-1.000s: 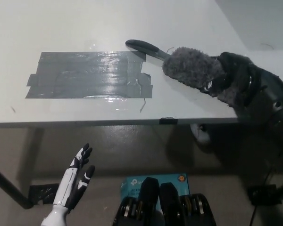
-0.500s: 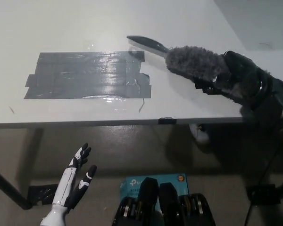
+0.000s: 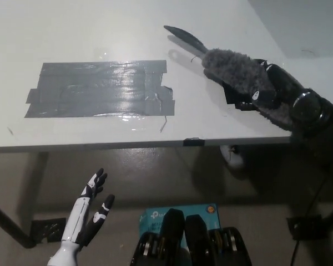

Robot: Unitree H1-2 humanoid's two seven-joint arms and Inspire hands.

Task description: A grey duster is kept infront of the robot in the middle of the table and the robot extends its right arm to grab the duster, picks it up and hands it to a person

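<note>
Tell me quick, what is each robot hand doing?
Left hand: open, holding nothing, below the table edge.
Right hand: shut on the grey duster.

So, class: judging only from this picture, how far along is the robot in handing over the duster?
Done: the black right hand is closed on the grey duster, whose dark handle casts a shadow on the table, suggesting it is lifted. In hand: carrying it. Left: the handover; no person is in view. The white left hand rests open below the table.
</note>
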